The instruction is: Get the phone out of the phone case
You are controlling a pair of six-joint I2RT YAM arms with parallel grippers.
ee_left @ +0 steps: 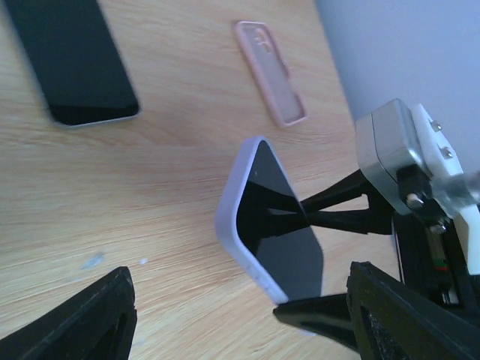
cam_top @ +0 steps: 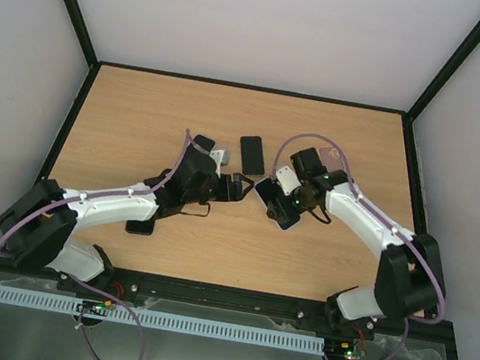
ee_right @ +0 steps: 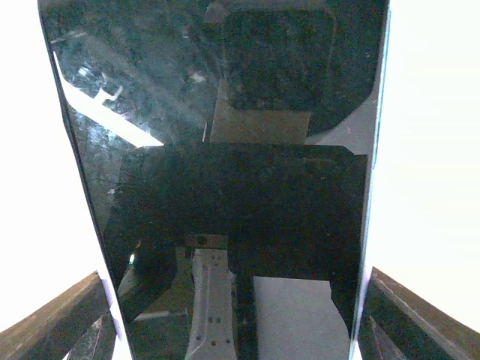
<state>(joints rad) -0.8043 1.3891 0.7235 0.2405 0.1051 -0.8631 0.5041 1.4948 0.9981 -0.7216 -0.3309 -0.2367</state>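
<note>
Phone (ee_left: 281, 232) sat fully inside its lilac case (ee_left: 231, 225), so I judged the task barely begun, with the peeling-out not yet done. Over the table (cam_top: 140, 119), my right gripper (cam_top: 282, 202) was clamped on the cased phone's edges, holding it tilted mid-table. My left gripper (cam_top: 241, 187) gaped wide just beside it, holding nothing. A second phone (ee_left: 71, 60) lay bare; the pink case (ee_left: 270, 71) nearby lay empty.

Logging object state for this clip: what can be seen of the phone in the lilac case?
The black-screened smartphone in a lilac, rubbery-looking case is fully cased, with rounded corners. Its dark glass is reflective and smudged. It is held tilted over the light wooden table, clamped across its width near one end by the right hand. Nothing else visibly touches it.
</note>
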